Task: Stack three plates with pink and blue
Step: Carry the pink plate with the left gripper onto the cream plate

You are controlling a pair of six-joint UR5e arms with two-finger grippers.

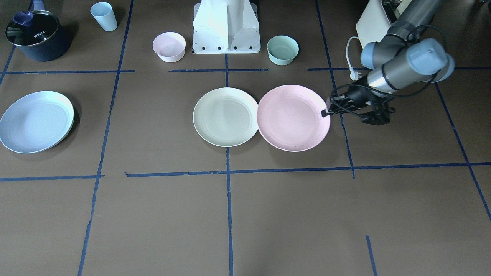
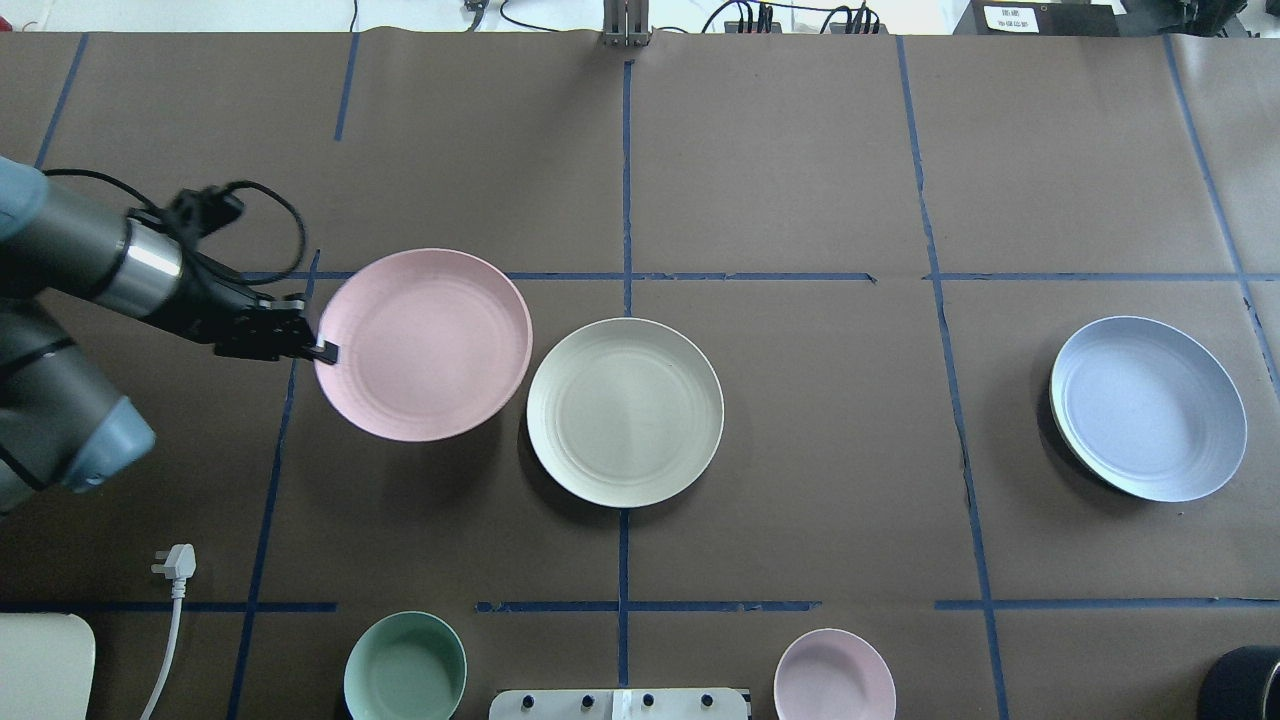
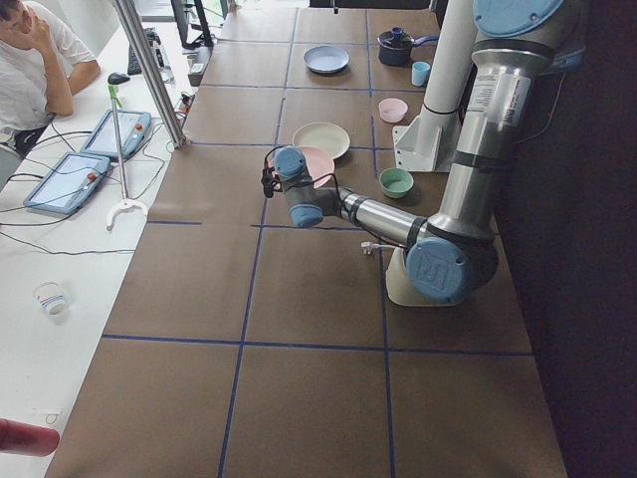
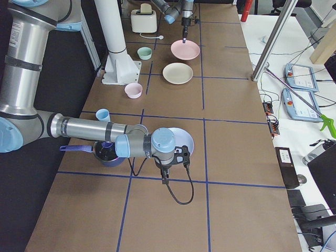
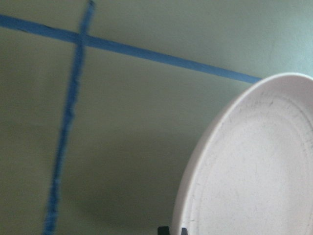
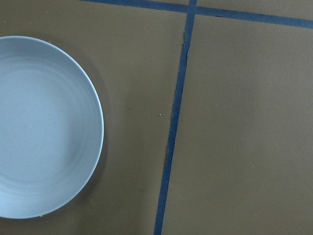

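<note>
I see left jaws pinched shut on rim of matte pink plate [image 2: 423, 345], raised off brown paper surface [image 2: 800, 150], just left of ringed cream plate [image 2: 625, 412]. Round blue plate [image 2: 1148, 408] far right. Right jaws: empty; open or shut, can't tell.

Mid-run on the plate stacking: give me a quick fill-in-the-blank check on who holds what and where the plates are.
1. The pink plate is held at its rim by the gripper of the robot's ____ arm.
2. Between the pink plate and the blue plate lies a third plate, coloured ____.
3. The blue plate lies toward the robot's ____ side of the table.
Missing words: left; cream-white; right.
</note>
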